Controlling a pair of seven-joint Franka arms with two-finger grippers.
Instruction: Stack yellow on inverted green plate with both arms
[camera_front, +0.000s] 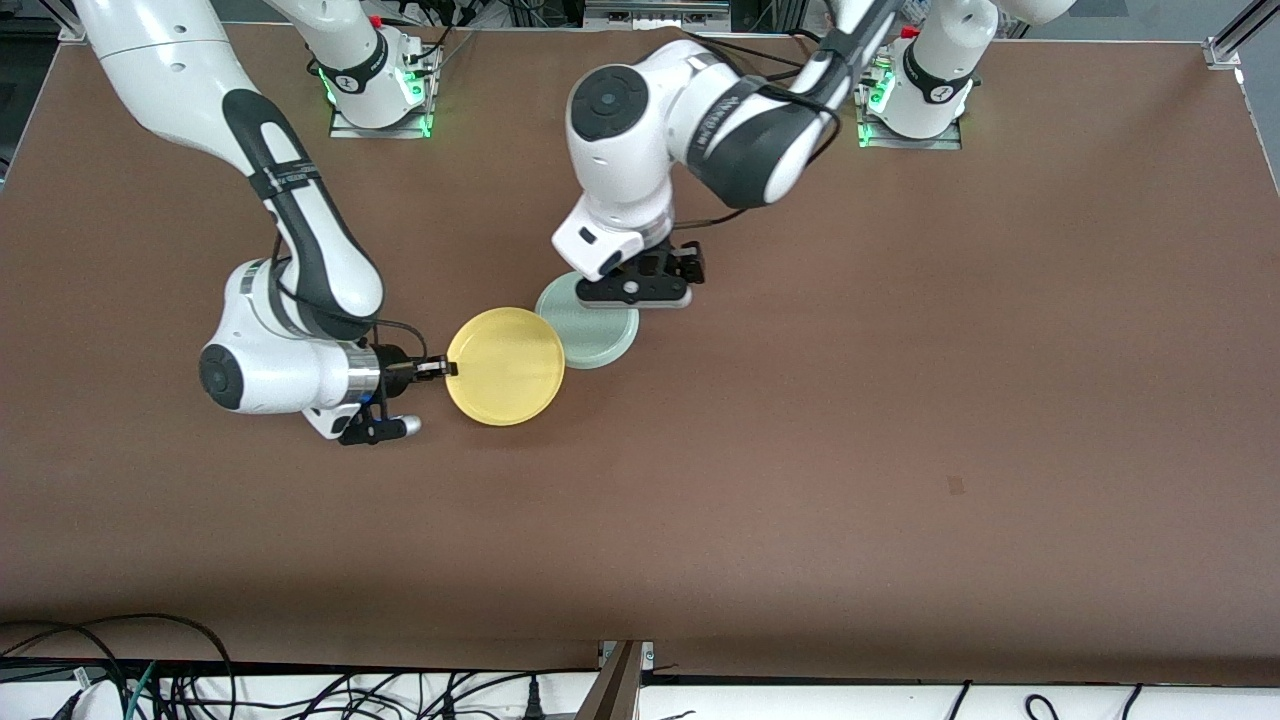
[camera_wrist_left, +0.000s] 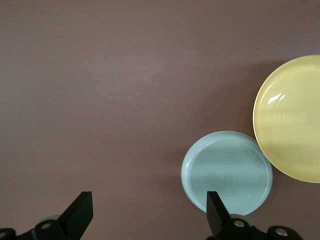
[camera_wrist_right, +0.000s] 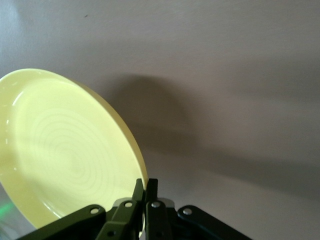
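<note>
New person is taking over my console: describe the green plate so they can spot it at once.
On the brown table, look below the left arm's open pincer. The green plate lies there inverted, its edge overlapped by the yellow plate held in the right pincer. It is the only pale mint one.

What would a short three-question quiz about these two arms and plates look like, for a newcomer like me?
1. True or false: the right gripper is shut on the yellow plate's rim.
2. Which plate is the open left gripper over? A yellow, B green plate.
3. Fill in: the yellow plate's edge overlaps the ____ plate in the front view.

Key: 1 true; 2 B; 3 green.
</note>
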